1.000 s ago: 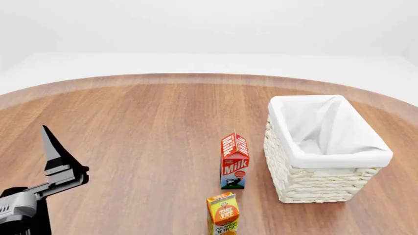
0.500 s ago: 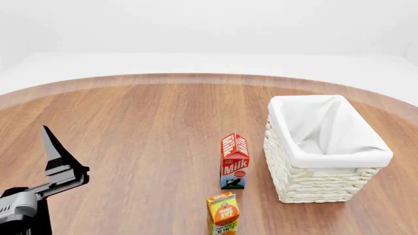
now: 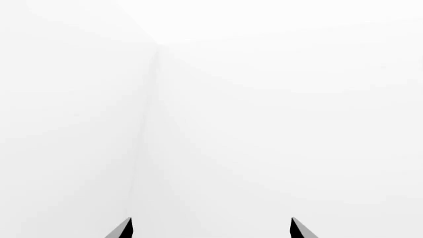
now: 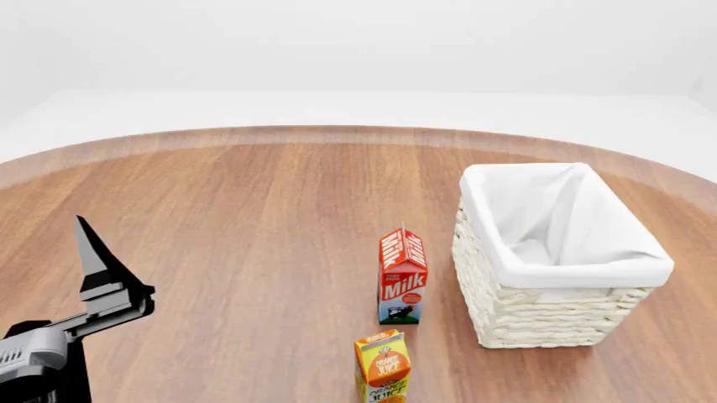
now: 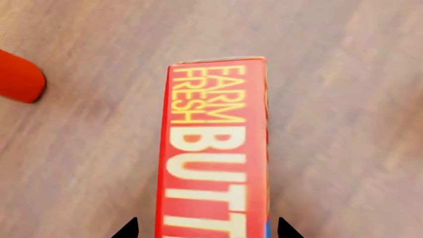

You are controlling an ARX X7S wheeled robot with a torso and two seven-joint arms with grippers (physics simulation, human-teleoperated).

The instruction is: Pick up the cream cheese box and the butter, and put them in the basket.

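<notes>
Glossy red butter [image 5: 213,148] box between right end effector [image 5: 208,229] tips

1. A round wooden desk [image 4: 247,218] fills most of the head view, its curved far edge running toward twelve o'clock.
2. A red milk carton [image 4: 402,277] stands upright near the desk's middle, with "Milk" on its front.
3. An orange juice carton [image 4: 384,367] stands upright at six o'clock from the milk carton, cut by the frame's edge.
4. A red rounded object [image 5: 20,77] shows in the right wrist view; what it is cannot be told.
</notes>
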